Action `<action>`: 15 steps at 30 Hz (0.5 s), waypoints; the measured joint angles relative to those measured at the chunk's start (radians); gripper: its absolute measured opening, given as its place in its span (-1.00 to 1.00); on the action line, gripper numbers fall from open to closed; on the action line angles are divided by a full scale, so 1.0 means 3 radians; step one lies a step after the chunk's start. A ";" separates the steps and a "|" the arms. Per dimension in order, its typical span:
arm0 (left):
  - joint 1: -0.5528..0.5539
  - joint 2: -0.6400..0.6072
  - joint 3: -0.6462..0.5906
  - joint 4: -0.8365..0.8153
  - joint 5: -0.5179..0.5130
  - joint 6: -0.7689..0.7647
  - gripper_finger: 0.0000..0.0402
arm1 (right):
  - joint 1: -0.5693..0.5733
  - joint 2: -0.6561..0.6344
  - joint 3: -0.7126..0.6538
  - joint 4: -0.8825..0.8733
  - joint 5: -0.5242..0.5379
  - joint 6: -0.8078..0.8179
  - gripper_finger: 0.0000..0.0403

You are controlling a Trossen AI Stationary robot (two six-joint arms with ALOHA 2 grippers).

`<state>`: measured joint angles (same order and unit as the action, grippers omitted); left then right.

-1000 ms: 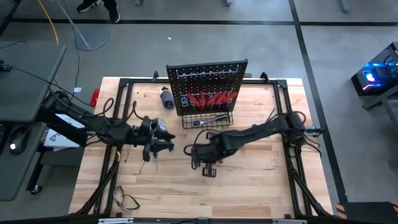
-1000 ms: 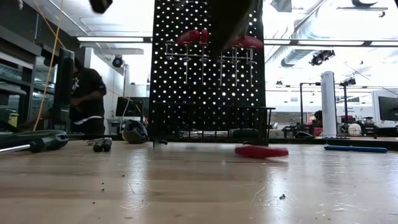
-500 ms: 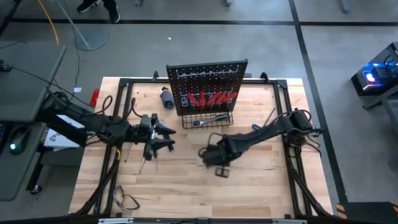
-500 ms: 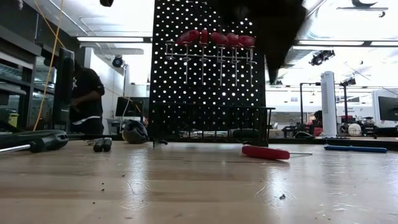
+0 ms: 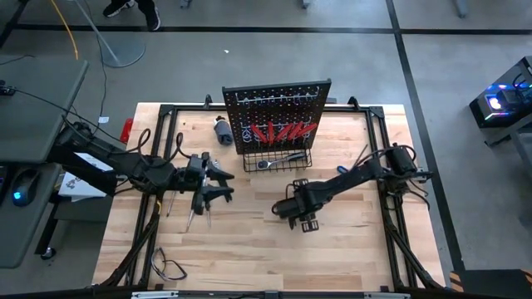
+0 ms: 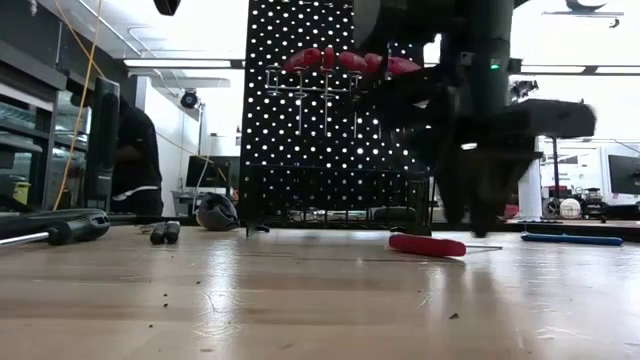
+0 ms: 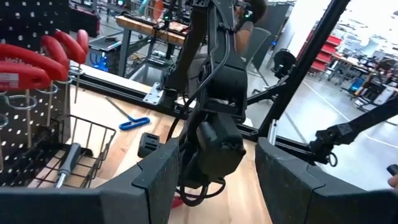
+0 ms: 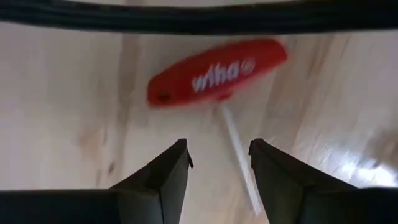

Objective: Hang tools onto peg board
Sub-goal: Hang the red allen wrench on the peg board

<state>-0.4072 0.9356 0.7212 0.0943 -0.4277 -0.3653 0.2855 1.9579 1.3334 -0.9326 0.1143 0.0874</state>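
Note:
The black peg board point(image 5: 278, 104) stands upright at the table's far middle. Several red-handled tools point(image 5: 278, 131) hang on it, and a silver wrench point(image 5: 278, 159) lies in its wire basket. A red T-handled tool point(image 8: 217, 71) lies flat on the wood in front of the board, also seen low point(image 6: 427, 244). My right gripper point(image 8: 217, 152) points down just above it. It is open, with its fingers on either side of the thin shaft point(image 8: 239, 155) and clear of it. My left gripper point(image 5: 220, 181) hovers open at the left, holding nothing point(image 7: 217, 149).
A blue-handled tool point(image 7: 134, 123) lies by the right frame rail. Dark-handled tools point(image 5: 195, 218) lie under my left arm, and a black object point(image 5: 223, 130) sits left of the board. A cable loop point(image 5: 170, 267) lies near the front left corner. A person point(image 6: 135, 150) stands behind the table.
My right gripper has come down toward the table and shifted toward the table's right edge, ending over the red T-handled tool. In the low view it now shows at the right, across the peg board's right edge. My left gripper has rolled slightly in place.

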 joint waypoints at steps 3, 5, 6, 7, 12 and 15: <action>0.0002 0.0000 0.0000 -0.0005 -0.0019 0.0000 -0.05 | -0.0078 0.0001 -0.0004 0.0069 0.0001 -0.0225 -0.17; 0.0006 0.0000 0.0000 -0.0011 -0.0069 0.0002 -0.05 | -0.0135 0.0027 -0.0004 0.0127 -0.0045 -0.0338 -0.17; 0.0006 0.0000 0.0000 -0.0016 -0.0100 0.0001 -0.05 | -0.0157 0.0059 -0.0004 0.0146 -0.0061 -0.0386 -0.17; 0.0006 0.0000 0.0000 -0.0017 -0.0125 0.0002 -0.05 | -0.0174 0.0093 -0.0004 0.0182 -0.0058 -0.0430 -0.17; 0.0006 0.0000 0.0000 -0.0120 -0.0213 0.0000 -0.05 | -0.0206 0.0305 0.0011 0.0377 -0.0102 -0.0663 -0.27; 0.0006 0.0000 0.0000 -0.0174 -0.0211 -0.0085 -0.05 | -0.0209 0.0446 0.0036 0.0302 -0.0114 -0.0625 -0.57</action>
<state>-0.4053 0.9356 0.7212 0.0422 -0.4911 -0.3907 0.2230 2.0916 1.3441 -0.8420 0.0802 -0.1002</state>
